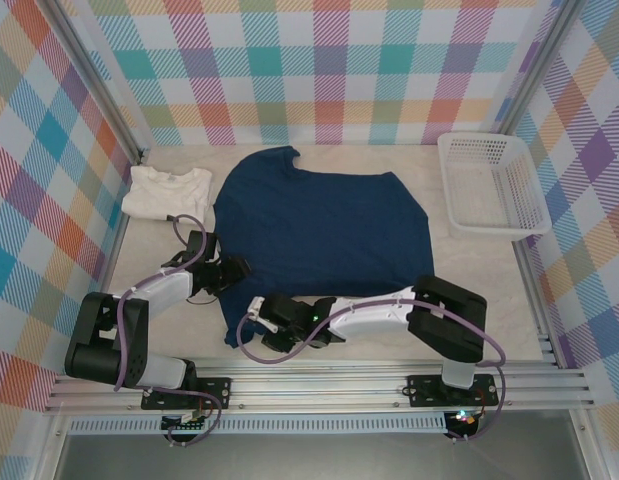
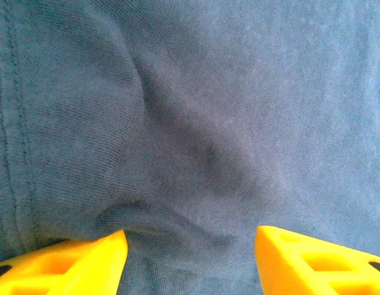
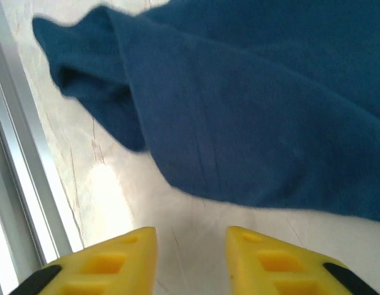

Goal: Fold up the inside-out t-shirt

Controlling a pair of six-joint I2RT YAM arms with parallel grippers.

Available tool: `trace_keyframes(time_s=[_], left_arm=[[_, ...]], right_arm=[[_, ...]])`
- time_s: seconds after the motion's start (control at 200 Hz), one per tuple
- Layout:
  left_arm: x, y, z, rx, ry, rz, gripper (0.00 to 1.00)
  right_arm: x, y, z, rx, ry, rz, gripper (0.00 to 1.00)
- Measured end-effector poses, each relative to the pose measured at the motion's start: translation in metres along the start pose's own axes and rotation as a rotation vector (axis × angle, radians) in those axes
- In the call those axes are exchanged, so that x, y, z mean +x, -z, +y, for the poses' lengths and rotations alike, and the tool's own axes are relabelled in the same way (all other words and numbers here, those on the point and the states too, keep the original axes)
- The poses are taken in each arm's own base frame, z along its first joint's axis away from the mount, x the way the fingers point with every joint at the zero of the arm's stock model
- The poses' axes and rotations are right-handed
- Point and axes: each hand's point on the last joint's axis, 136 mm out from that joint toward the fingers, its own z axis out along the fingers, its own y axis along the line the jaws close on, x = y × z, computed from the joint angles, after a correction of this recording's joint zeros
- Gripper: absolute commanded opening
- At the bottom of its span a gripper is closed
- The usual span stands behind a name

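Count: two shirts, one basket, two arms. The inside-out t-shirt (image 1: 324, 235), dark navy, lies spread flat at mid-table (image 1: 489, 290), neck toward the left; its near-left corner reaches down between the two grippers. One cream-white folded shirt (image 1: 167, 192) sits just beside its far sleeve, and one white mesh basket (image 1: 489, 185) stands at the far right, well apart. Left gripper (image 1: 234, 270) is low on the shirt's left edge; in its wrist view the yellow fingers (image 2: 73, 261) stand wide apart and press on navy cloth, with a soft ridge bunched between them, not clamped. Right gripper (image 1: 261, 312) is by the near edge; its fingers (image 3: 110, 264) are parted over bare table with nothing between them, and the edge lies just ahead (this view is blurred). From above, the right arm covers part of the near edge. No neck label can be made out. One shirt corner near the rail looks doubled over, its detail unclear.
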Motion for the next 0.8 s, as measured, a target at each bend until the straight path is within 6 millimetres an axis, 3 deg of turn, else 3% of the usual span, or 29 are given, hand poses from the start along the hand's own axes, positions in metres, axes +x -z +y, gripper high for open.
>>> trace_keyframes(time_s=[0.125, 0.305, 0.405, 0.58, 0.665, 0.8], left_arm=[[0.000, 0.000, 0.000, 0.000, -0.007, 0.000, 0.59], [0.000, 0.000, 0.000, 0.000, -0.014, 0.001, 0.59], [0.000, 0.000, 0.000, 0.000, -0.018, 0.001, 0.59], [0.000, 0.000, 0.000, -0.001, -0.029, 0.002, 0.59], [0.000, 0.000, 0.000, -0.002, -0.030, 0.003, 0.59], [-0.002, -0.001, 0.000, -0.003, -0.032, 0.002, 0.59]], right_arm=[[-0.016, -0.010, 0.004, -0.013, 0.020, -0.021, 0.44], [-0.019, -0.024, 0.005, -0.014, 0.044, -0.009, 0.40], [-0.009, -0.033, 0.003, -0.002, 0.054, 0.018, 0.30], [-0.011, -0.033, 0.000, 0.017, 0.064, 0.013, 0.08], [-0.009, -0.031, -0.001, 0.017, 0.057, 0.013, 0.03], [0.008, -0.018, -0.001, 0.009, 0.051, 0.044, 0.00]])
